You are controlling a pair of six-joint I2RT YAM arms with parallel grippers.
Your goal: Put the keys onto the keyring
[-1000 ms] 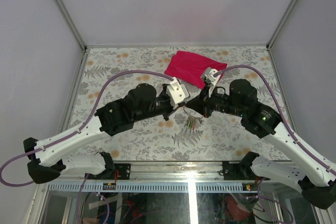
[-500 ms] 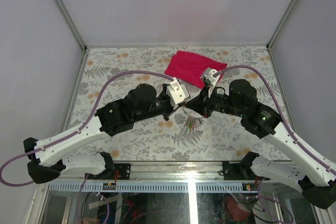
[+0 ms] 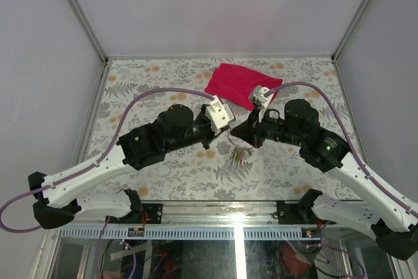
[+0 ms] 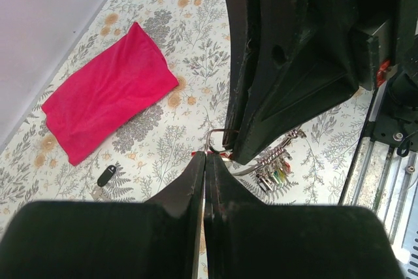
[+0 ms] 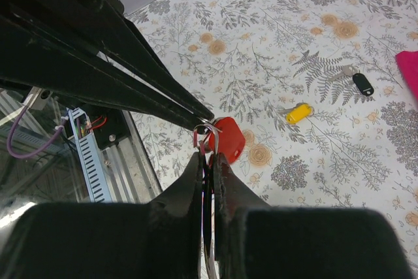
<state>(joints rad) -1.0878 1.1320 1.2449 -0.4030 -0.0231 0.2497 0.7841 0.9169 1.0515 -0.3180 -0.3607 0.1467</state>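
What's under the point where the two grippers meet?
Key bunch on the keyring, floral table beneath. Red key at the meeting point. Part of the ring is hidden behind the right gripper.

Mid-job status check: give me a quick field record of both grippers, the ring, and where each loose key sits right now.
left gripper: shut, tips at the red key; whether it pinches the key is unclear
right gripper: shut on the keyring
key bunch: hanging from the keyring
yellow key: loose on the table, not on the keyring
black key: loose on the table, near the magenta cloth
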